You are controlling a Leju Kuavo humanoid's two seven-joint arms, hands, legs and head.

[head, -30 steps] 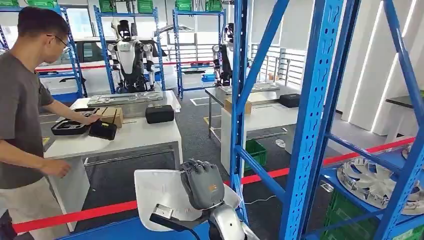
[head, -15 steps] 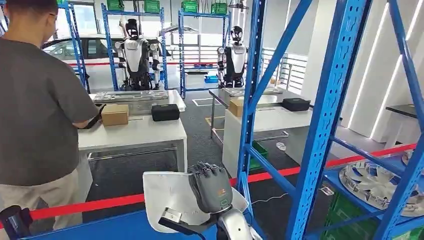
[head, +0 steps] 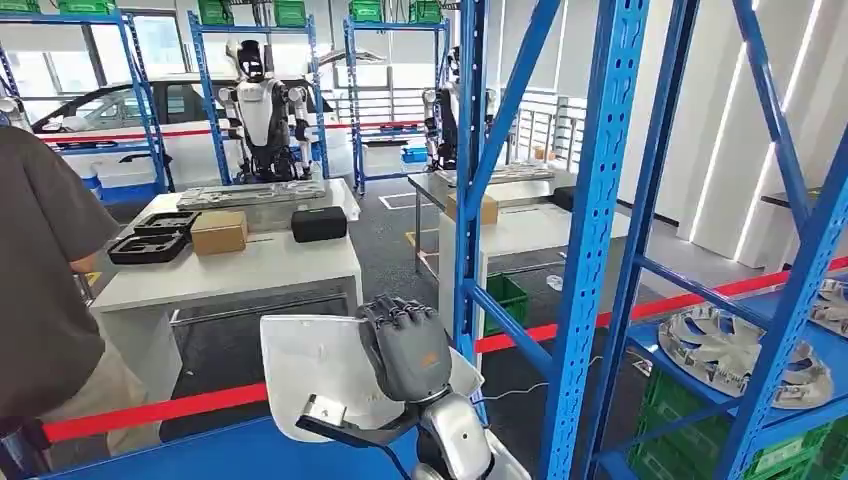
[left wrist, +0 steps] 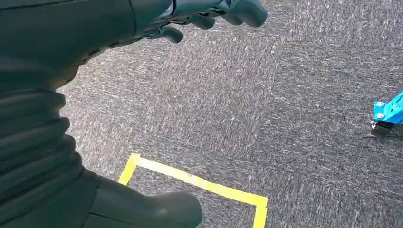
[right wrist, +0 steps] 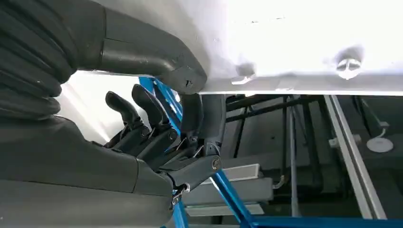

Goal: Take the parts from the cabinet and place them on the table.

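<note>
Right hand [head: 405, 350] holds the white part [head: 320, 375] beside the blue cabinet [head: 590, 240].
Its fingers are clamped on the part's edge; the left hand [left wrist: 95, 95] hangs over the carpet, fingers apart, empty.

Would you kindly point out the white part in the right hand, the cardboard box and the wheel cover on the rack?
white part [head: 315, 375], head view, its flat face.
cardboard box [head: 219, 232], head view, its front side.
wheel cover [head: 715, 350], head view, its spoked face.

Blue rack posts [head: 590, 240] right — person [head: 45, 300] left.
</note>
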